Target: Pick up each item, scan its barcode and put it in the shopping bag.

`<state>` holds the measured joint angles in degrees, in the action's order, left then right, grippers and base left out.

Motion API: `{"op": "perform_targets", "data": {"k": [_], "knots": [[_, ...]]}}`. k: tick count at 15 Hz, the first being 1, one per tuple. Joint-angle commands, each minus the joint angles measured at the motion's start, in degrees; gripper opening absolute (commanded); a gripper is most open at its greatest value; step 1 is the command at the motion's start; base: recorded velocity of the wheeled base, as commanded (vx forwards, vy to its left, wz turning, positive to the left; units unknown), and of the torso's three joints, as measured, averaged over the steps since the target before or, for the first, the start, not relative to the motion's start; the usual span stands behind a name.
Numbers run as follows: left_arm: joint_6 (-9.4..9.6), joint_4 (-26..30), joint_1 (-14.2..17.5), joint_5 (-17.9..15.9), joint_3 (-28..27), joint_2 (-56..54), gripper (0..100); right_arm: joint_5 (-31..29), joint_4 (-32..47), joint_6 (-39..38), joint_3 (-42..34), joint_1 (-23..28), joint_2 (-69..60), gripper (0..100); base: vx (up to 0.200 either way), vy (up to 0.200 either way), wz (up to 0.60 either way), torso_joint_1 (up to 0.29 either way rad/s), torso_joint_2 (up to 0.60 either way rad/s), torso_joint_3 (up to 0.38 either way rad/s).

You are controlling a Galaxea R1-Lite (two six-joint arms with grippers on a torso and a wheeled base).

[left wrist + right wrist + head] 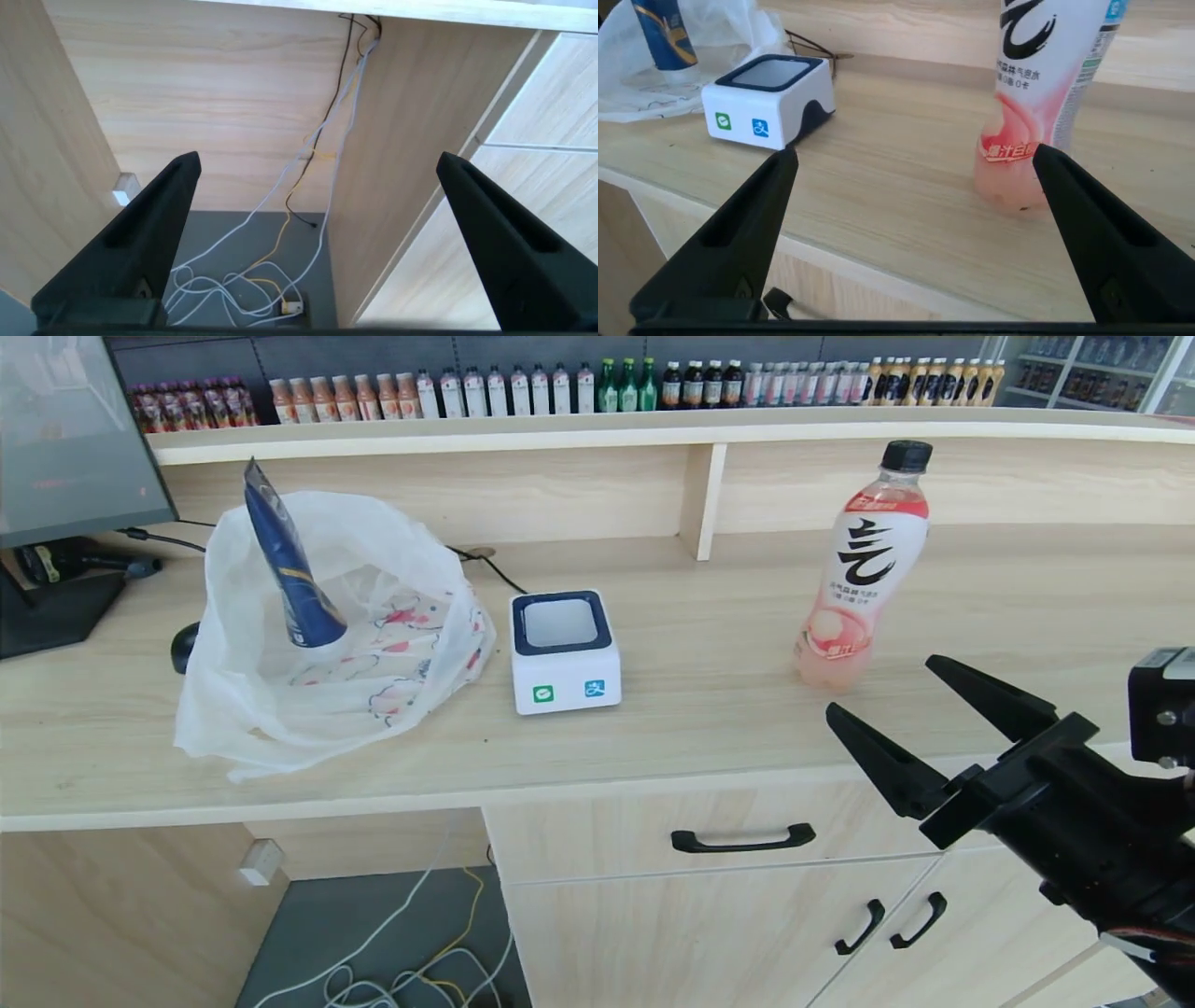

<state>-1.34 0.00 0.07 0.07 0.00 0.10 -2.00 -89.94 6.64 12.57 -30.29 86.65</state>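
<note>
A pink drink bottle (864,569) with a black cap stands upright on the wooden counter (709,644), right of the white scanner box (564,651). A white plastic shopping bag (327,635) lies at the left with a dark blue pouch (289,565) standing in it. My right gripper (882,695) is open, just off the counter's front edge, below and in front of the bottle (1046,103), with nothing between its fingers. The scanner box (769,98) and bag (673,56) lie beyond it. My left gripper (318,173) is open in front of the counter, facing cables on the floor.
A monitor (75,429) and a handheld scanner (84,560) sit at the counter's far left. A raised shelf (653,429) with a vertical divider (702,499) backs the counter. Drawers with black handles (742,840) are below. Loose cables (262,280) lie on the floor under the counter.
</note>
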Motion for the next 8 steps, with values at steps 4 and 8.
{"op": "perform_targets", "data": {"k": [4, 8], "knots": [[0.02, 0.0, 0.01, 0.01, 0.0, -0.01, 100, -0.02, -0.06, 0.04, -0.35, -0.03, 0.19, 100, 0.0, -0.2, 0.0, 0.007, 0.0, 0.002], [0.02, 0.0, 0.01, 0.01, 0.0, -0.01, 100, -0.02, -0.06, 0.04, -1.76, -0.03, 0.27, 100, 0.0, -0.05, 0.0, 0.001, 0.0, 0.001]]}}
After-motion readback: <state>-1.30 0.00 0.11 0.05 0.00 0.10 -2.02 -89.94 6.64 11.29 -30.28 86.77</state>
